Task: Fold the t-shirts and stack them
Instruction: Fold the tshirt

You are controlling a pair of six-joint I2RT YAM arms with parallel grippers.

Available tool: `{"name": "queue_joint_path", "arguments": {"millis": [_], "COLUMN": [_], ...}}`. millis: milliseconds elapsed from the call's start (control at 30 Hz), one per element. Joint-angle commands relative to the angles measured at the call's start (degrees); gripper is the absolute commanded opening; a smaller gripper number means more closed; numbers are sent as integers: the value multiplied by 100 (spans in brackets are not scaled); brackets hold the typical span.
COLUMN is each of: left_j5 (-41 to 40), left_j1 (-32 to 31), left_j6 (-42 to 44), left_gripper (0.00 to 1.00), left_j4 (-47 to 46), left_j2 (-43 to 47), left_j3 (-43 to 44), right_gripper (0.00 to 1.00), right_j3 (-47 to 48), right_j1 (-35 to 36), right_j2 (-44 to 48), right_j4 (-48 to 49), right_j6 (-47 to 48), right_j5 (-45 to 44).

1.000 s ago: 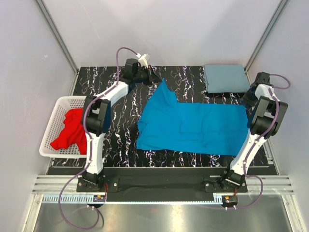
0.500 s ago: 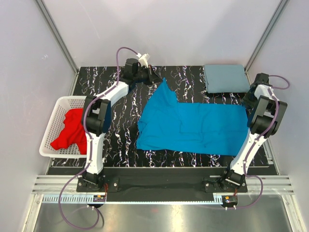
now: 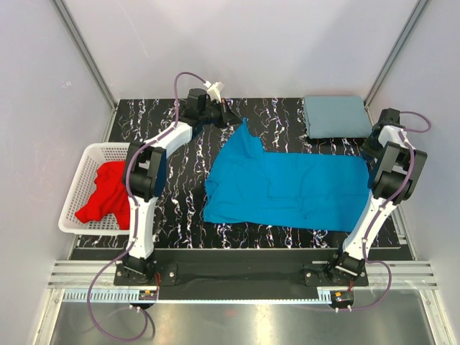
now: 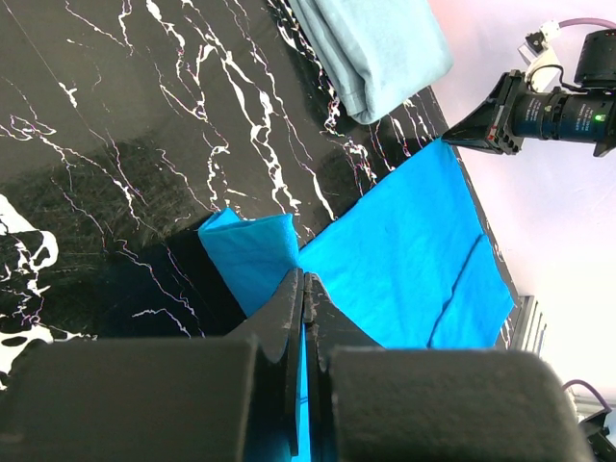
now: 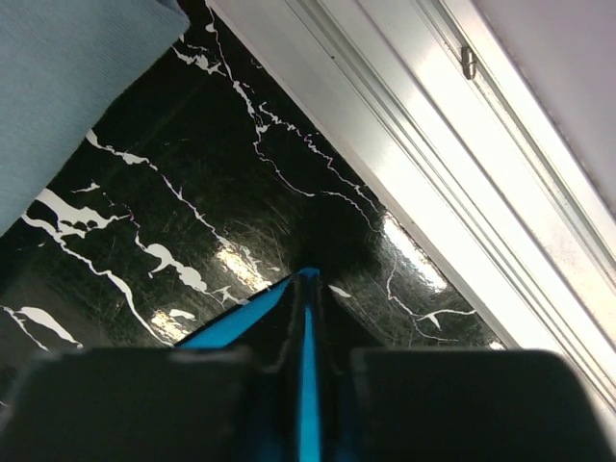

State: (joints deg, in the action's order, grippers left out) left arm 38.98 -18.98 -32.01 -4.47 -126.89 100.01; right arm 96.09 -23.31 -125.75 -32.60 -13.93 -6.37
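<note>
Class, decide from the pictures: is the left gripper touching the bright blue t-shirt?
Touching. The left wrist view shows the left gripper with its jaws closed on a raised fold of the bright blue t-shirt, the cloth pinched between them.

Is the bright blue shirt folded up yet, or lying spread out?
Spread out: the bright blue shirt lies wide across the table, corners pinched by the left hand and right hand.

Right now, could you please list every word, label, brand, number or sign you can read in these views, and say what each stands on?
None: no view shows any readable text.
The bright blue t-shirt, the folded grey-blue t-shirt, the red cloth and the white lattice basket are plain.
The small board by the left arm's base is too small to read.
</note>
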Motion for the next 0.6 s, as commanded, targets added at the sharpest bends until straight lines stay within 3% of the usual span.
{"name": "queue_joint_path", "arguments": {"millis": [0,200,567], "left_j5": [180,294,496], "left_j1": [-18,35,228], "left_j6": [10,344,774], "left_gripper": [0,0,0], "left_j4": [-335,-125,-133], "left_j2": [6,234,1122], "left_j3": [247,178,-754], "right_gripper": [3,0,0], "right_j3": [190,-46,-1795], "right_j1": [-24,-86,-104], "right_j2": [-125,252,1544], "right_j4": [70,376,2468], "right_j6": [-4,-66,-92], "right_j5": [-179,-514,-401]}}
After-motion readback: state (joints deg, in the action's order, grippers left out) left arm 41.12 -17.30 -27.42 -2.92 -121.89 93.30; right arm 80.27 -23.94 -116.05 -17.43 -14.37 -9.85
